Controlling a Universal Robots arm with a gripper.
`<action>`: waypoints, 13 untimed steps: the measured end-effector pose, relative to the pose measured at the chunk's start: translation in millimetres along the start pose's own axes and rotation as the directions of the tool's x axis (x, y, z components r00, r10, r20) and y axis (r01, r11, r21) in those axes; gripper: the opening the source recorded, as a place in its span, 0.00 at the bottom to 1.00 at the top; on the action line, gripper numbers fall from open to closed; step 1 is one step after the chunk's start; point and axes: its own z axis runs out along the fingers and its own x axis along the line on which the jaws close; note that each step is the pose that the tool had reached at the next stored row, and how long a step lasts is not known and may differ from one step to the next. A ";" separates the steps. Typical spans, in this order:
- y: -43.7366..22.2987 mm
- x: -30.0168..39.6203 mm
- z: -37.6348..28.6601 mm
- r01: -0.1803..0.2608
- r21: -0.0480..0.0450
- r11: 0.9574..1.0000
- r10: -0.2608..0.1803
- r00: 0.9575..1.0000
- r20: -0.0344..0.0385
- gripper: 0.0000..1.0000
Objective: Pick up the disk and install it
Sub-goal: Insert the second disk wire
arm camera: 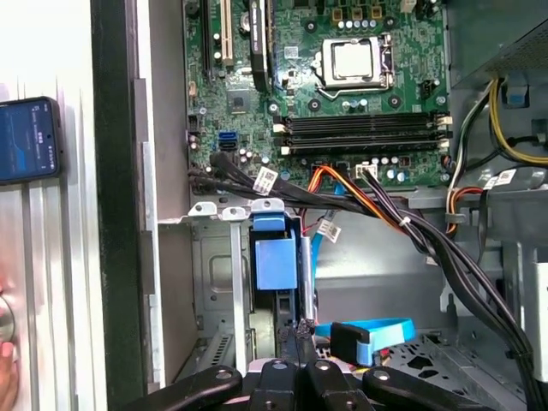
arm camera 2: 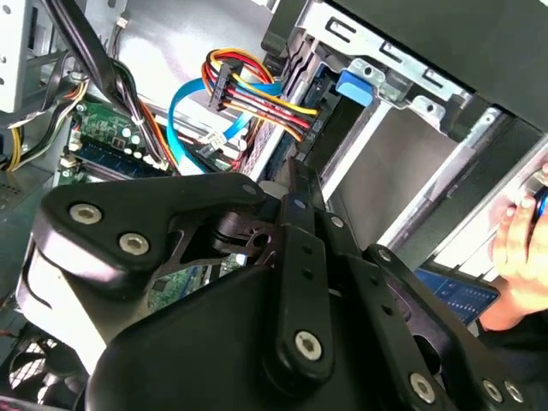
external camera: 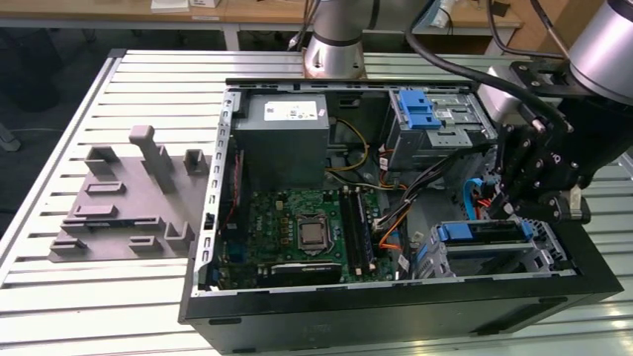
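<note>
The disk (external camera: 482, 232), edged by its blue rail, is seen seated in the drive cage (external camera: 549, 256) at the lower corner of the open computer case (external camera: 396, 308), toward the exterior view's right. The tool (external camera: 529, 204) is positioned just above the disk; it is closed. The motherboard (external camera: 296, 233) is shown beside the cage, and the case is carried on the slatted tabletop (external camera: 59, 297).

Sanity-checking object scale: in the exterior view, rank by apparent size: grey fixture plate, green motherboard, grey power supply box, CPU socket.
1. Grey fixture plate, on the table at the exterior view's left
2. Green motherboard
3. Grey power supply box; close to the motherboard, so this order is unsure
4. CPU socket, clearly smallest
</note>
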 end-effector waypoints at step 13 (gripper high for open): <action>13.0 1.1 -14.5 0.000 0.009 1.000 0.000 1.000 0.001 0.11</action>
